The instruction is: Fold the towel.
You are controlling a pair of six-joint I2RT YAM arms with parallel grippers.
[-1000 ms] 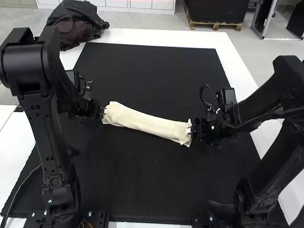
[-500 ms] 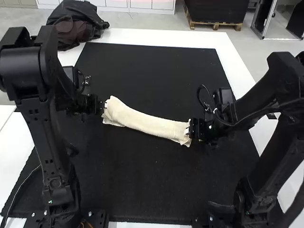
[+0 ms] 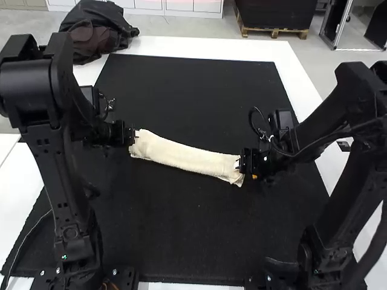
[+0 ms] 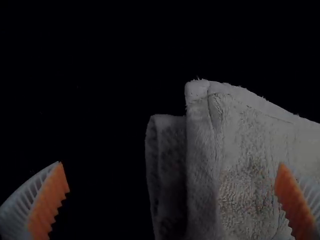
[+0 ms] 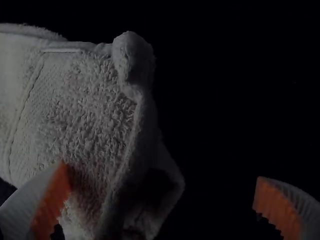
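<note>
The cream towel (image 3: 184, 156) lies as a long narrow folded strip, slightly slanted, across the middle of the black mat. My left gripper (image 3: 133, 136) is at its left end and my right gripper (image 3: 240, 163) at its right end. In the left wrist view the left gripper (image 4: 172, 192) is open wide, with layered edges of the towel (image 4: 250, 150) between and below its fingers. The right wrist view has the right gripper (image 5: 162, 192) open too, one finger over the towel (image 5: 90, 115) and the end of the cloth between the fingers.
The black mat (image 3: 199, 241) covers most of the white table (image 3: 199, 46). A dark bundle of fabric (image 3: 97, 30) sits at the table's far left corner. Both arms stand at the near edge, one on each side.
The towel's left end rose slightly, then came back down. The right arm's upper links have shifted a little to the left, while its gripper stays by the towel's right end.
</note>
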